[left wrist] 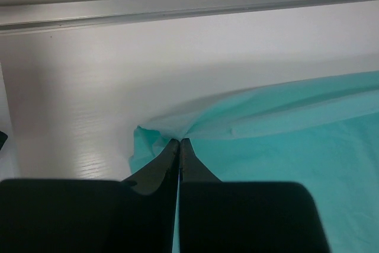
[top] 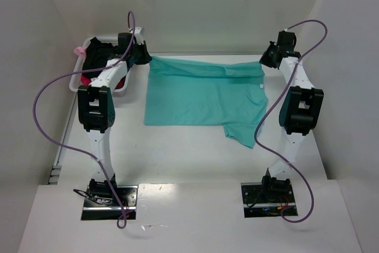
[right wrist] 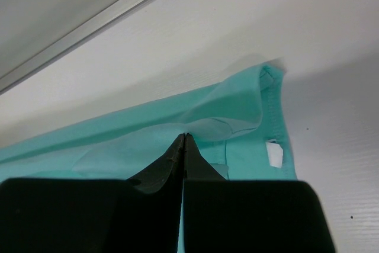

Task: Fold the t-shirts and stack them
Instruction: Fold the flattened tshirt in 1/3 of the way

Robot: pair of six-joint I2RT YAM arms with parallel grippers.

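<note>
At the middle of the table [top: 189, 164], the teal t-shirt [top: 201, 96]: spread flat, far edge doubled over into a narrow fold, one sleeve pointing toward the near right, small white neck label [top: 261, 87] at the right side. At the far left corner of the cloth, the left gripper [top: 144, 57]: fingers pressed together, pinching that corner, fabric gathered into creases at the tips. At the far right, the right gripper [top: 267, 58]: likewise closed, pinching the folded far edge just left of the neck label. Just beside the left gripper, at the table's far left, a white lattice basket [top: 76, 80] holding the black t-shirt [top: 98, 57] and, beneath it, the pink-red t-shirt [top: 89, 81]. Above the basket's right part, the left arm [top: 109, 78], hiding some of the contents. From both arms, looping purple cables [top: 44, 102], one crossing in front of the teal sleeve in the top view. Along the foot of the back wall, a metal rail [left wrist: 177, 7], apart from the cloth.
</note>
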